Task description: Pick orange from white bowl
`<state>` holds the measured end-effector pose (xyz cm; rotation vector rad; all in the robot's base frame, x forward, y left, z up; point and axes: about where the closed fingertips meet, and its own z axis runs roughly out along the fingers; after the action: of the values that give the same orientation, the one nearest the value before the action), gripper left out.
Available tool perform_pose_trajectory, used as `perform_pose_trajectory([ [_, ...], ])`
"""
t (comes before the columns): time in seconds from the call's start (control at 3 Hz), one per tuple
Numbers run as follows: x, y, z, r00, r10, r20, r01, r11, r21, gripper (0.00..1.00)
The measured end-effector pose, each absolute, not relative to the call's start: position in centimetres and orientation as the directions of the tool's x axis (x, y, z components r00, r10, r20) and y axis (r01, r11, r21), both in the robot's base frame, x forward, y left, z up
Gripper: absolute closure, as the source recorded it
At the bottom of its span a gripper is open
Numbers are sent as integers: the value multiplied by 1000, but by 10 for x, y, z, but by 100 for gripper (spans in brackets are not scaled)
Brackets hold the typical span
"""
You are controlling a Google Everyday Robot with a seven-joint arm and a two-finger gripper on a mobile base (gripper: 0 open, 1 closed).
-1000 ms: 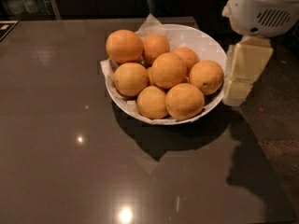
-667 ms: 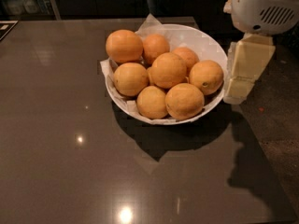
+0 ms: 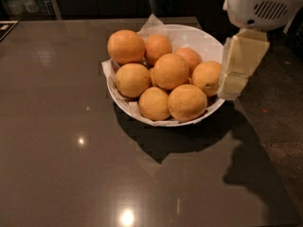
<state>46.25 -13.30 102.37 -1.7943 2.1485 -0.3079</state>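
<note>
Eight oranges [image 3: 170,71], one white bowl [image 3: 208,39], one pincer [image 3: 231,88] beside bowl rim.

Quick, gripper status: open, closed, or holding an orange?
Gripper: open or closed cannot be told from this view; it hangs at the right rim of the white bowl, and no orange is lifted out.

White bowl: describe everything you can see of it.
The wide, shallow, glossy white bowl stands upright on the dark glossy table, right of centre. Crumpled white paper lines it, poking over the rim. Eight round oranges heap inside. The cream gripper hangs at its right rim; contact cannot be told.
</note>
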Motion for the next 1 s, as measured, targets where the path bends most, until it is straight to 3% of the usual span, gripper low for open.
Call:
perform_pose_trajectory([
  [0.67,493,-112,1012,-213,-967,-138,-924,245,-292,3],
  [1.0,499,-98,1000,-202,-969,-139,-939,232,-252,12],
])
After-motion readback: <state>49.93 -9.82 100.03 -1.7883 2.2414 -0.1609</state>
